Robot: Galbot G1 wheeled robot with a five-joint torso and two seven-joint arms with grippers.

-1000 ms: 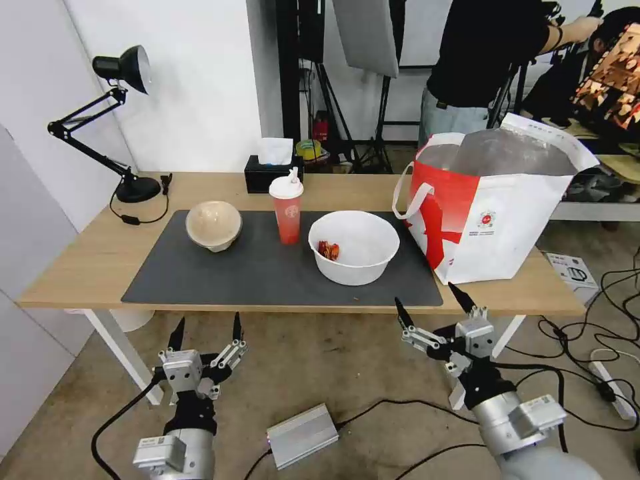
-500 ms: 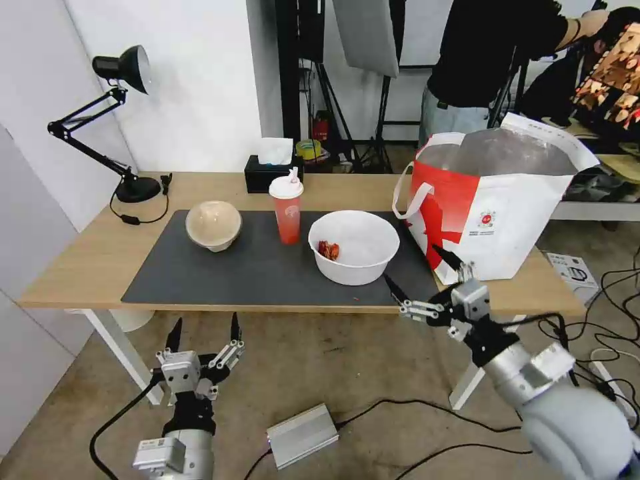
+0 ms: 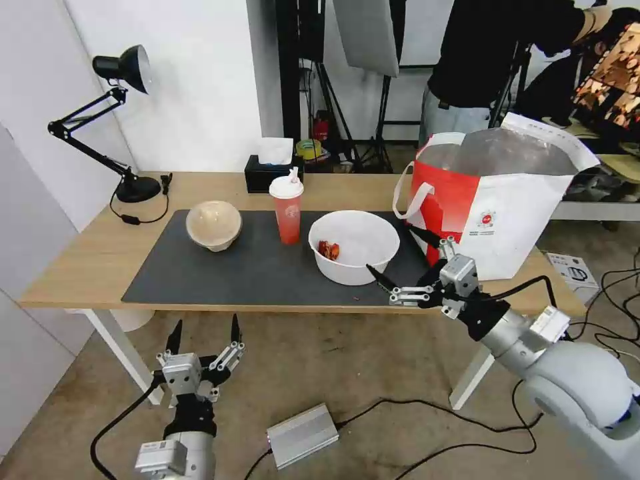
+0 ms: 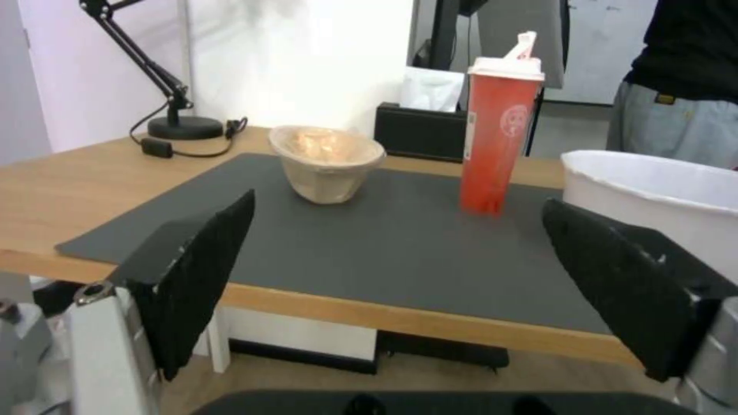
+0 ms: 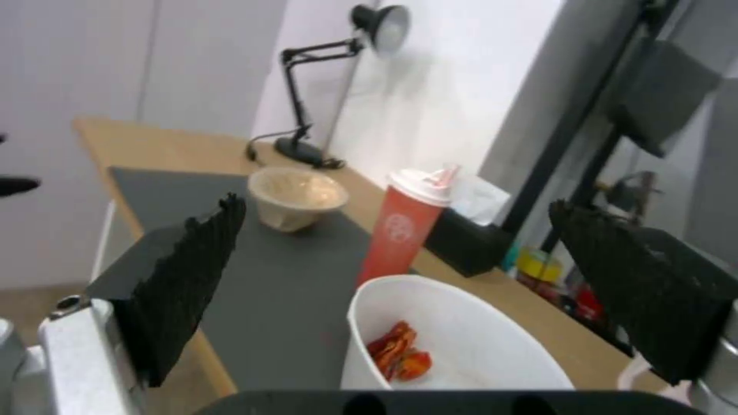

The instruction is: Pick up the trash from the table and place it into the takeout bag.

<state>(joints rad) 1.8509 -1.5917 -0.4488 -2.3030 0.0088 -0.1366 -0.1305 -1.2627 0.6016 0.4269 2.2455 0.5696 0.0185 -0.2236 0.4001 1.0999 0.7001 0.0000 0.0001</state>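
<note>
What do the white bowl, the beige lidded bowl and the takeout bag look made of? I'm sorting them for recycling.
White bowl: likely thin plastic, smooth and slightly glossy, with a uniform thin rim.
Beige lidded bowl: probably paper or pulp, with matte beige walls under a clear shiny lid that looks like plastic.
Takeout bag: seemingly coated fabric or woven plastic, with a crinkled silver foil lining at the mouth.

White bowl (image 3: 354, 246) with red-orange scraps (image 3: 329, 250), red cup (image 3: 287, 212) with white lid, beige lidded bowl (image 3: 213, 225) — all on a dark grey mat (image 3: 267, 273) over a light wood table (image 3: 80, 260). Takeout bag (image 3: 490, 213) is red and white, silver lining, white handles, small round red logo. Black tissue box (image 3: 267, 175), black lamp (image 3: 120, 113) — both grippers' fingers black on silver bodies.
</note>
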